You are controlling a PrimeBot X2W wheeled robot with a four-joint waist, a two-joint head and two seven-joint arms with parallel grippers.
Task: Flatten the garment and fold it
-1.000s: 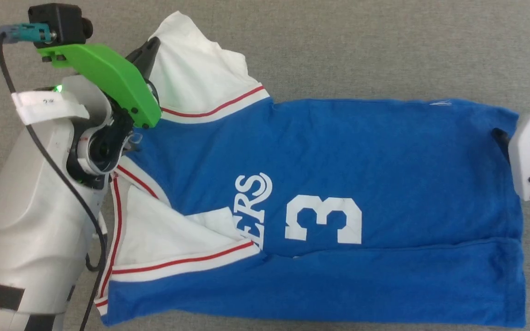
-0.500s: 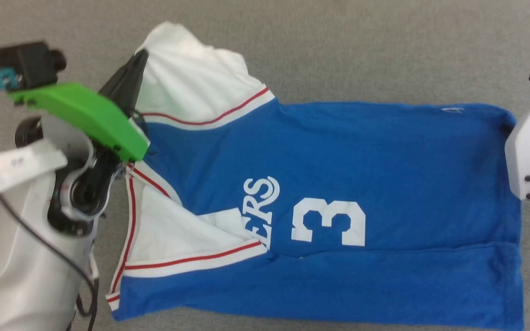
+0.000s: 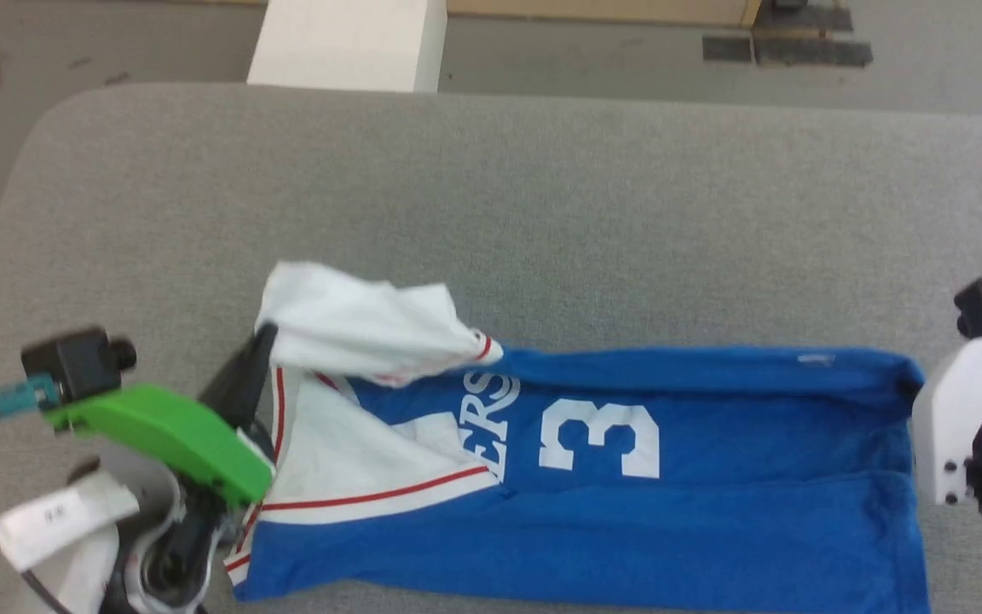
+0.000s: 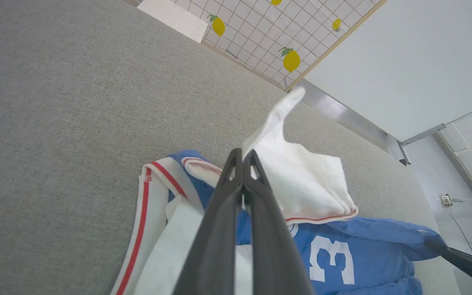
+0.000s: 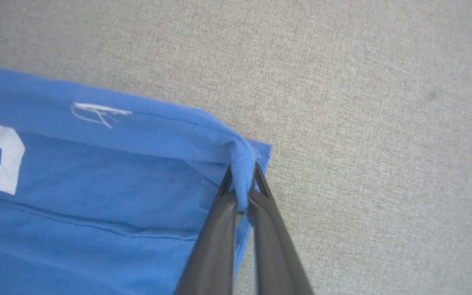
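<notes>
Within both end effectors (image 4: 242,153) (image 5: 242,174) — garment (image 3: 670,512).

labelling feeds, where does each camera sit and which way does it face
Head: above, looking down at the shirt on the grey table; green left-arm bracket, white right-arm casing.
Left wrist: along the left fingers, shut on the white sleeve.
Right wrist: along the right fingers, shut on the blue corner.
All three share the number 3.

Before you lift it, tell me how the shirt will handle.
Likely floppy: the white sleeve of the shirt sags in folds from the left fingers. Probably light: a small pinch in the right fingers bunches its corner. Expect it to drape, not hold shape.
</notes>
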